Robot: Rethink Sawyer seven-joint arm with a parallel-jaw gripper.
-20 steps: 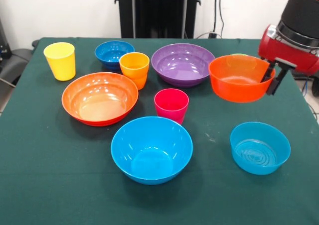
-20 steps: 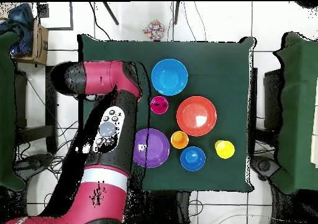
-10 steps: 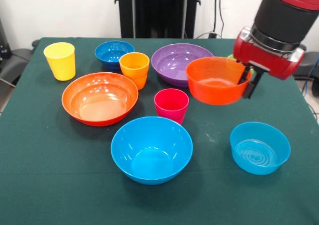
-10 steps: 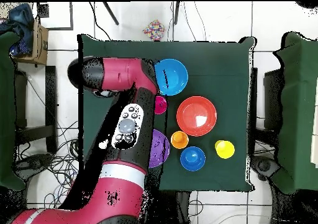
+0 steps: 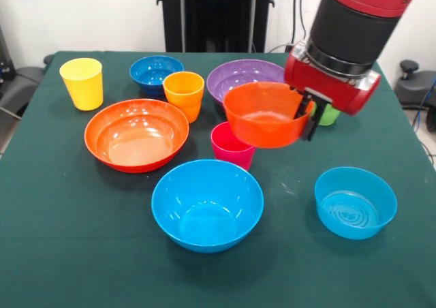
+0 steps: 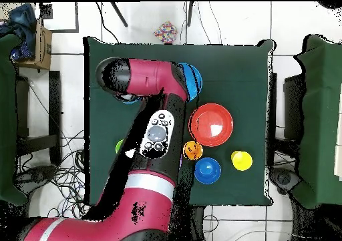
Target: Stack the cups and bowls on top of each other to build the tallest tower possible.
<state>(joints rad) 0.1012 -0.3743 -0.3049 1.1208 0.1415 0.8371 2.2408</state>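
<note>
My gripper (image 5: 306, 116) is shut on the right rim of the small orange bowl (image 5: 264, 114) and holds it in the air, in front of the purple bowl (image 5: 242, 76) and just above the pink cup (image 5: 229, 148). On the table stand the large orange bowl (image 5: 136, 134), large light-blue bowl (image 5: 208, 204), small light-blue bowl (image 5: 355, 202), dark-blue bowl (image 5: 155, 71), orange cup (image 5: 184, 93) and yellow cup (image 5: 82, 83). A green cup (image 5: 330, 116) peeks out behind the gripper. No tower stands anywhere. In the overhead view the arm hides the gripper and the held bowl.
From overhead, the red arm (image 6: 157, 138) lies across the middle of the green table (image 6: 234, 65). Beside it show the large orange bowl (image 6: 212, 125), orange cup (image 6: 194, 150), dark-blue bowl (image 6: 207, 170), yellow cup (image 6: 242, 160) and green cup (image 6: 120, 146).
The arm has carried the small orange bowl leftward in the front view, from the table's right side to a spot over the pink cup. The green cup has come into sight.
</note>
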